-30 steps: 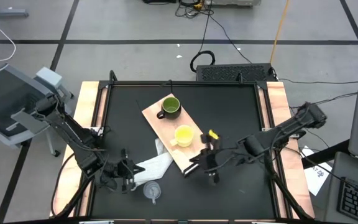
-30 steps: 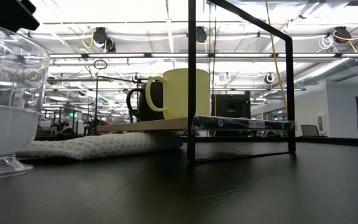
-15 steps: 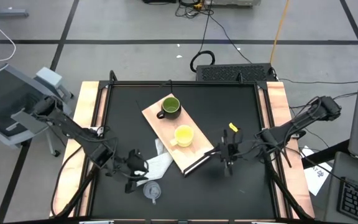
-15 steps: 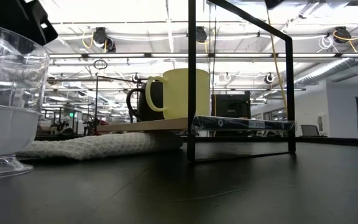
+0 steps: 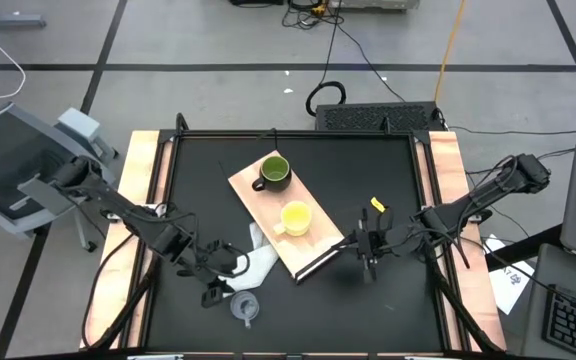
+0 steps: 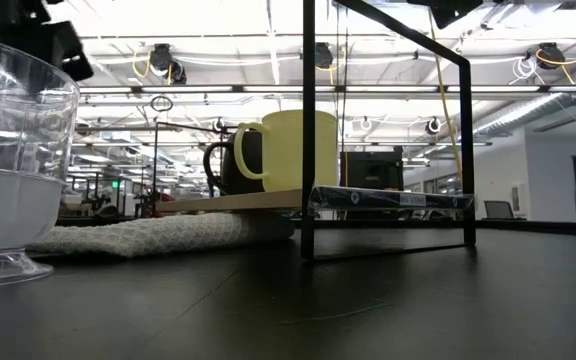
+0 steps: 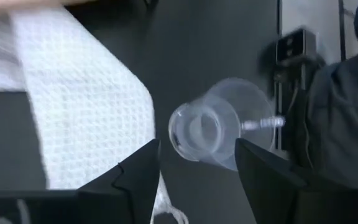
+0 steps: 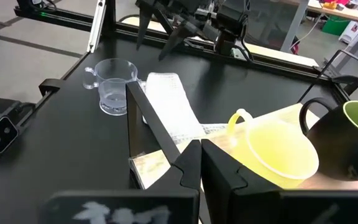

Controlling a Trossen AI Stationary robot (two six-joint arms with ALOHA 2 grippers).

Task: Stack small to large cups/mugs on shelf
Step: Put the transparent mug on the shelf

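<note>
Left tool (image 5: 226, 277) hovers over near-left tabletop (image 5: 368, 180), fingers spread, empty, just above clear plastic cup (image 5: 244, 305). Cup upright on tabletop beside white waffle cloth (image 5: 251, 263). Right tool (image 5: 368, 256) closed, empty, just beside shelf's dark end. Wooden shelf board (image 5: 253, 192) lies diagonally mid-tabletop, olive-green mug (image 5: 273, 171) and yellow mug (image 5: 294, 218) standing on it, apart.

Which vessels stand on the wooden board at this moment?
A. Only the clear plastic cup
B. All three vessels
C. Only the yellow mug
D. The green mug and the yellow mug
D: the high view shows the green mug and the yellow mug on the wooden board, while the clear plastic cup stands on the black tabletop.
</note>
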